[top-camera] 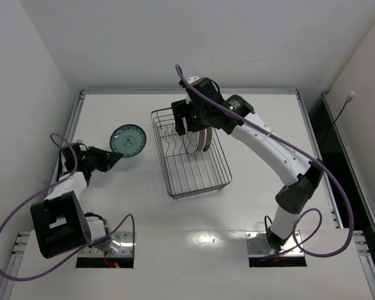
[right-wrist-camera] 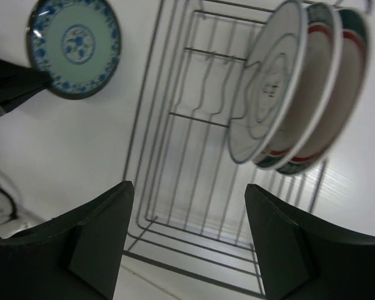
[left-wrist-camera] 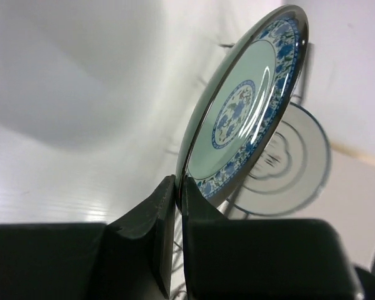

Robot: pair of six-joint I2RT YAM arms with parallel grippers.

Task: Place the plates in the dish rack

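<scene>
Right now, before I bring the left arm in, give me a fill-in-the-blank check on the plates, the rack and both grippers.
1. The dish rack holds ___ plates standing on edge.
2. The left gripper is shut on the small patterned plate, which is ___ the rack.
3. The right gripper hangs above the rack with its jaws ___.
Missing words: three; outside; open.

My white-shelled left arm [top-camera: 67,185] and right arm [top-camera: 267,145] have black joint housings, looping purple cables [top-camera: 337,187] and chunky matte-black fingers [right-wrist-camera: 100,240].
</scene>
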